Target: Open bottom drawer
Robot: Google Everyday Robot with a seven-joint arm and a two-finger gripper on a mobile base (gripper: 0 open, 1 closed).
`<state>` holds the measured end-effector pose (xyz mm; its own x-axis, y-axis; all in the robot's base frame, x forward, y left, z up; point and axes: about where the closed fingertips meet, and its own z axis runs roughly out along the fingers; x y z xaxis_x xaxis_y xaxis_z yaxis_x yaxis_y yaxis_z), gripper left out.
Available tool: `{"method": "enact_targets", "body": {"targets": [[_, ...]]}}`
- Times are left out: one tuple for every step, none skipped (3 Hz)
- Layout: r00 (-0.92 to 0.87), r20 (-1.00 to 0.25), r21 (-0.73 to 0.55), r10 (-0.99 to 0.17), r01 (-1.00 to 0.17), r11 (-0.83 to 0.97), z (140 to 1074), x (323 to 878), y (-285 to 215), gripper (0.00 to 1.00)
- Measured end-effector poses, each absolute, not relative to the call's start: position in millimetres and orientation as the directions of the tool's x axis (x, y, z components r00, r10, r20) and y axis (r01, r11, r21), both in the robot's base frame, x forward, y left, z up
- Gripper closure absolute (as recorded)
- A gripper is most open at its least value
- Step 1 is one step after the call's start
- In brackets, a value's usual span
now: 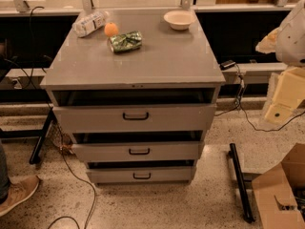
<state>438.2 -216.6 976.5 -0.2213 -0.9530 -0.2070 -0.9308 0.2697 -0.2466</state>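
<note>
Cardboard box on floor, right. Lowest in the cabinet, the bottom drawer — dark gap above it — lies well left of and below the gripper at the right edge; its grip unreadable.

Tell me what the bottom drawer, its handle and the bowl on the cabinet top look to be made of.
The bottom drawer: grey painted sheet metal by its look, flat matte front with crisp edges. Its handle: dark bar, metal or plastic, cannot tell which. The bowl: off-white, matte, possibly paper or ceramic. The gripper hangs at the right edge, apart from the bottom drawer.
</note>
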Motion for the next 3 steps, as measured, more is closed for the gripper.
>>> {"method": "enact_targets", "body": {"targets": [[-0.217,-0.212,-0.246,-0.953,-0.932,0.267,973.7,438.2,-215.8,0.00],[-0.181,-0.253,-0.237,-0.950,-0.941,0.243,948.3,438.2,-209.0,0.00],[-0.092,-0.344,-0.199,-0.935,-0.966,0.168,891.9,433.0,-177.7,0.00]]}}
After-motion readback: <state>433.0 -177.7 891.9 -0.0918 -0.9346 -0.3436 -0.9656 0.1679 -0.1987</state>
